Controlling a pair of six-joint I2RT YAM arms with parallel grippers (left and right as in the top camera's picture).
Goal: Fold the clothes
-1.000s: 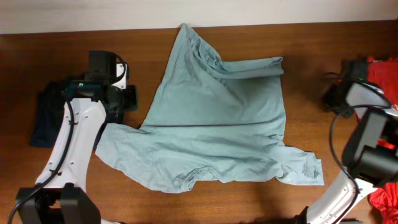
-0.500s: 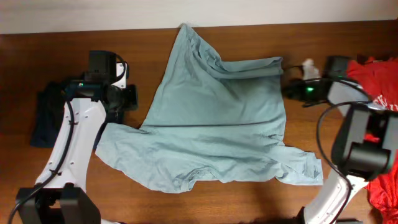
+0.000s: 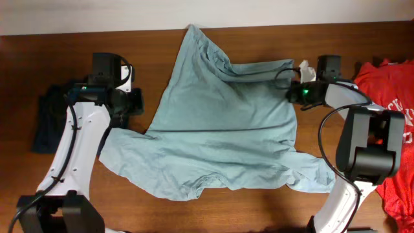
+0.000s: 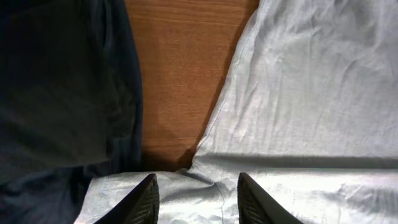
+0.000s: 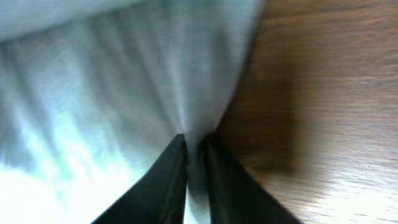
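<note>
A light blue-green shirt [image 3: 226, 129] lies spread on the wooden table, with its top part folded over near the back. My left gripper [image 3: 136, 102] is open at the shirt's left edge. In the left wrist view its fingers [image 4: 196, 196] hover over the cloth [image 4: 298, 93] near the sleeve seam, holding nothing. My right gripper [image 3: 294, 92] is at the shirt's upper right edge. In the right wrist view its fingers [image 5: 194, 162] are pinched together on a fold of the shirt [image 5: 124, 93].
A dark navy garment [image 3: 45, 120] lies folded at the far left and fills the left of the left wrist view [image 4: 56, 93]. A red garment [image 3: 391, 97] lies at the right edge. Bare wood [image 3: 259, 207] runs along the front.
My right arm has swung in from the far right of the table to the shirt's upper right edge and is now pinched on it. The left arm and the shirt have not moved.
</note>
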